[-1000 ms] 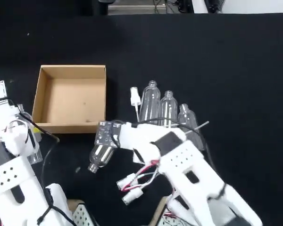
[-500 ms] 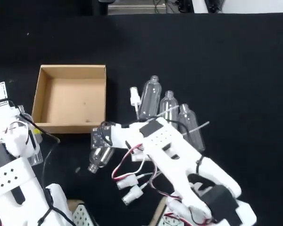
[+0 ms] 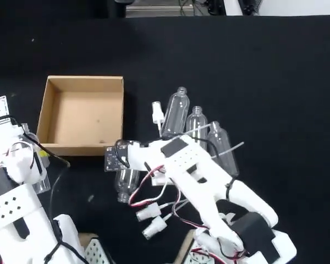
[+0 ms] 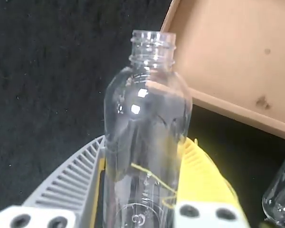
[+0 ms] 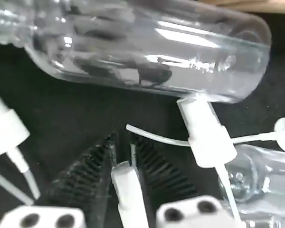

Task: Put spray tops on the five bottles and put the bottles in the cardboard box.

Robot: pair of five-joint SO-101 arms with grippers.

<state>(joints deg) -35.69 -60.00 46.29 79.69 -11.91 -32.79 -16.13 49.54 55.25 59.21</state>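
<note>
At the left edge of the desk (image 3: pixel 275 71), an uncapped clear bottle (image 4: pixel 145 118) sits clamped in my left hand (image 4: pixel 148 142), with the grey finger on one side and the yellow finger on the other. Its open neck points away from the arms, past the left side of the cardboard box (image 3: pixel 82 113).

Second bottle (image 3: pixel 127 179): lies on its side on the black cloth, just in front of the box's near right corner, neck toward the arm bases.

Right hand (image 5: pixel 123 139): low over the cloth just beside that second bottle. The jaws are shut, and a white spray top (image 5: pixel 126 187) shows between the black ribbed fingers. From the right wrist camera, the bottle lies crosswise just past the fingertips.

Loose spray top (image 5: pixel 205 135): lies on the cloth touching the second bottle near its base end, with its thin tube trailing away from it.

Three more bottles (image 3: pixel 195 124): lie side by side to the right of the box, necks pointing away from the arms. Their lower ends are partly covered by the right arm. I log a single spray top (image 3: pixel 157 114) just beside the leftmost of them, on the box side.

Two further spray tops (image 3: pixel 148 210): lie close together near the second bottle's neck, under the right arm's red and white wires.
</note>
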